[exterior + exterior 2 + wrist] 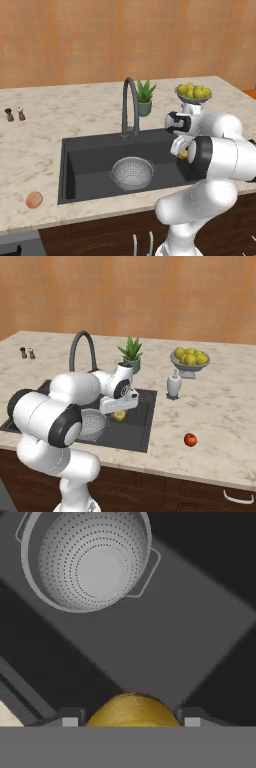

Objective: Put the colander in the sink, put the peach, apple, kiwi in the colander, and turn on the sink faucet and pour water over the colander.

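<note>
Perforated silver colander, round, two-handled, sits in matte black sink. Gripper clasps small yellowish-green kiwi above the basin. Peach, apple on marbled surface.

Site: home kitchen | Evidence: marble counter, black sink, gooseneck faucet, fruit bowl, dark base cabinets

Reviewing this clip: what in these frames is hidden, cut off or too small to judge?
- Kiwi: hand view, lower half cut off by the bottom band; left base view, mostly behind the arm.
- Gripper: hand view, just the fingertip tops show, so contact with the kiwi is unclear.
- Colander: right base view, partly behind the arm.
- Two shakers: left base view, too small to identify.
</note>
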